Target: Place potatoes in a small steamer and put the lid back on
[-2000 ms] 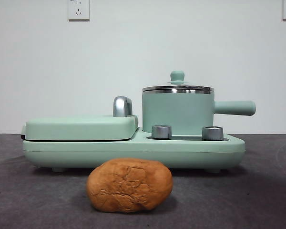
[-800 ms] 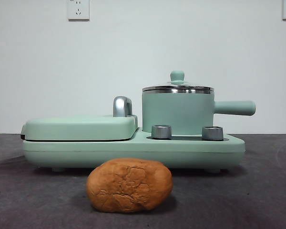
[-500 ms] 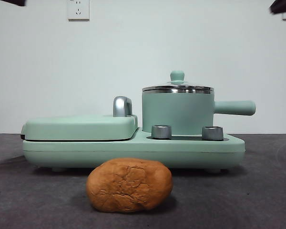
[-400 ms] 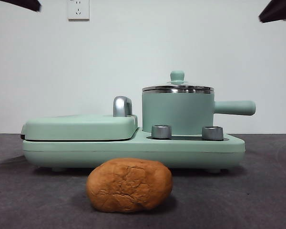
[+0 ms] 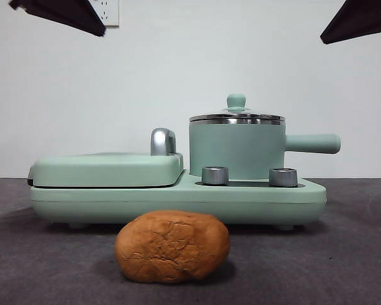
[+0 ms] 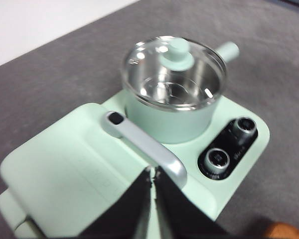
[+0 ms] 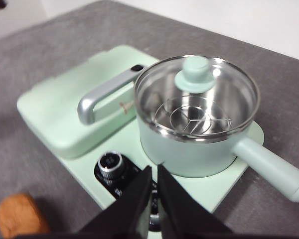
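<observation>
Nothing is done yet. Potato [image 5: 172, 246] lies on the table's front edge, before the cooker [image 5: 178, 194]. Lid [image 7: 197, 94] sits on the pot [image 5: 237, 151]. My left claw [image 6: 152, 175] and right claw [image 7: 154, 175] hang above, both pressed nearly together, empty. Lid off, potato in, lid back remain.

Both arms hang high, empty: the left end effector [image 6: 153, 175] and right end effector [image 7: 154, 173] each show jaws nearly touching.

Potato [image 5: 173, 246] lies on the surface [image 5: 343, 267] before the cooker base [image 5: 178, 200]; lidded steamer [image 5: 237, 151] stands on its right, griddle [image 5: 106, 169] left.
</observation>
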Robot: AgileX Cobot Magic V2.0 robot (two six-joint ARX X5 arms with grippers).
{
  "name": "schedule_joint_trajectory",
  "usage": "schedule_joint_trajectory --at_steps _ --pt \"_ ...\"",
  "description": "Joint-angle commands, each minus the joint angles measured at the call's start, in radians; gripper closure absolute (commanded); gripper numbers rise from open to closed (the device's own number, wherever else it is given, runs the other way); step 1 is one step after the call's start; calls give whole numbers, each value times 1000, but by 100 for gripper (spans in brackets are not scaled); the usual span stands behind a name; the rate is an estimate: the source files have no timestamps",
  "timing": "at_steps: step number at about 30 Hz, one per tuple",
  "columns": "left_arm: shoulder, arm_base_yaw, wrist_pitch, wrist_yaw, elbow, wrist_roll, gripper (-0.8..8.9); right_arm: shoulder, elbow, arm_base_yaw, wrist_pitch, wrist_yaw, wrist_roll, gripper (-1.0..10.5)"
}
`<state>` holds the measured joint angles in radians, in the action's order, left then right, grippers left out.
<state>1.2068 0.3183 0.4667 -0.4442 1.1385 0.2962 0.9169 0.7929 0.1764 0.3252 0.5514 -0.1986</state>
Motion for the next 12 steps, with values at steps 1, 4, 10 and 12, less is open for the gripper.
schedule_joint_trajectory --at_steps 1,4,10,12 --pt "21 21 -19 -5 23 64 594 9 21 24 10 -23 -93 865" --pt "24 34 -19 -5 23 71 543 9 21 45 13 -56 -95 795" --pt "24 57 -39 -4 23 71 543 10 21 65 18 -85 -94 793" --pt "26 65 -53 -4 23 70 545 10 21 72 29 -101 -95 791"
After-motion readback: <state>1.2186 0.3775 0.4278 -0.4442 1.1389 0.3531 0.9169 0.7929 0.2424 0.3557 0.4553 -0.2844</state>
